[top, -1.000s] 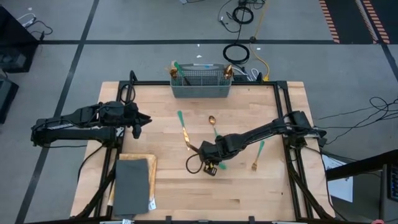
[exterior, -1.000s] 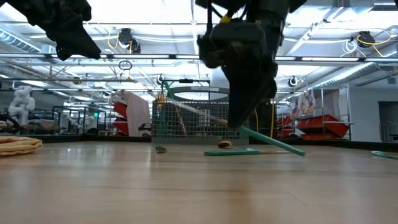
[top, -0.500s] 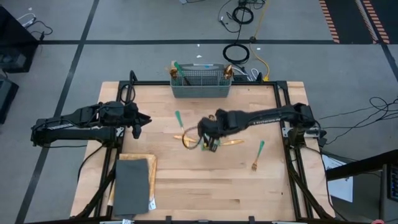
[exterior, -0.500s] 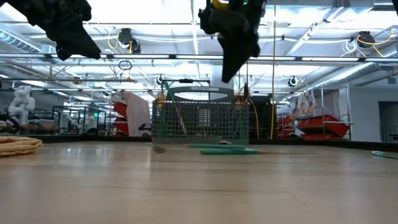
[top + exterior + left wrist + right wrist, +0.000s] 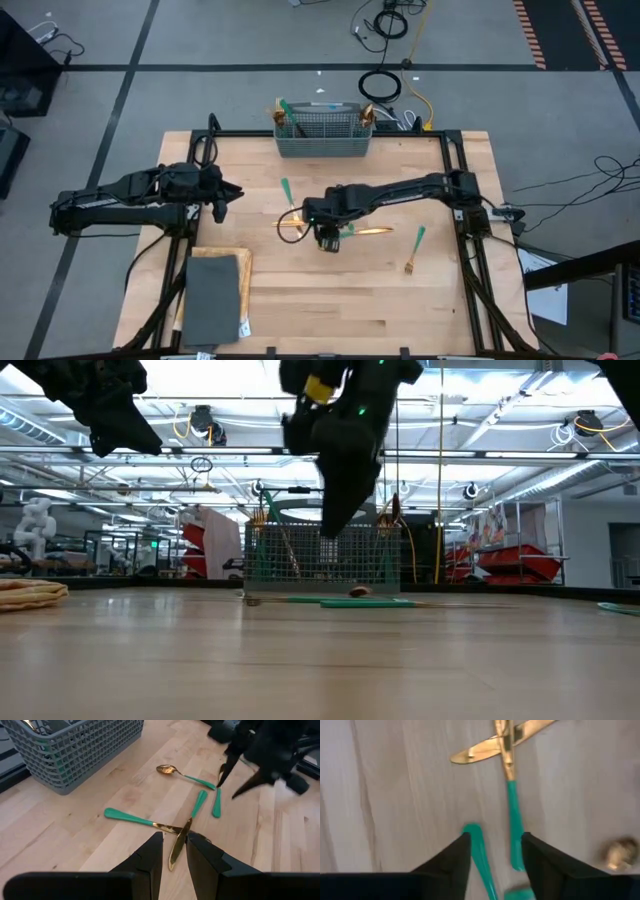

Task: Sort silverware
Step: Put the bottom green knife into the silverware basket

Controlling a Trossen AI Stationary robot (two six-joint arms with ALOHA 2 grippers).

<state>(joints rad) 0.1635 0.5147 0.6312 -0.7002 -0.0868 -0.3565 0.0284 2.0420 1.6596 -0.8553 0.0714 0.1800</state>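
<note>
Silverware: shiny gold heads, thin teal handles; two knives lie crossed mid-table, a spoon near them, a fork well apart.
Right gripper: above the crossed knives, fingers apart, holding nothing.
Left gripper: waits at the left edge, fingers a little apart, holding nothing.
Mesh basket: grey wire, at the far edge.

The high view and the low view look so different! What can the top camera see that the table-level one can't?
Only the high view shows the dark slab and the whole left arm ending in the left gripper. Only the low view shows the room behind, with red machines. Both show the mesh basket and the right gripper above crossed silverware.
</note>
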